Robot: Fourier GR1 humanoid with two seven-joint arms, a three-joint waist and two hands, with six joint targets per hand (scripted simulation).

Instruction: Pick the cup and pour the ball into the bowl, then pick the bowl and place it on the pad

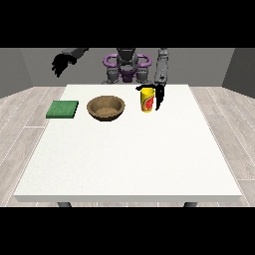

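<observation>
Cup: we are seeing the yellow cup (pixel 146 100) standing upright on the white bench (pixel 129 164), right of the wooden bowl (pixel 105 107).
Pad: green pad (pixel 63 109) lying left of the bowl.
Hand at the view's right (pixel 159 98): hanging against the cup — fingers' state we cannot tell.
Hand at the view's left (pixel 61 63): hovering raised, apart from everything — fingers drooping, relaxed.

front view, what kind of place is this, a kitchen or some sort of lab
Most likely a bare robot test room, not a kitchen: a humanoid stands behind a plain white table that holds only a green pad, a wooden bowl and a yellow cup, with grey walls and a pale plank floor around.
</observation>
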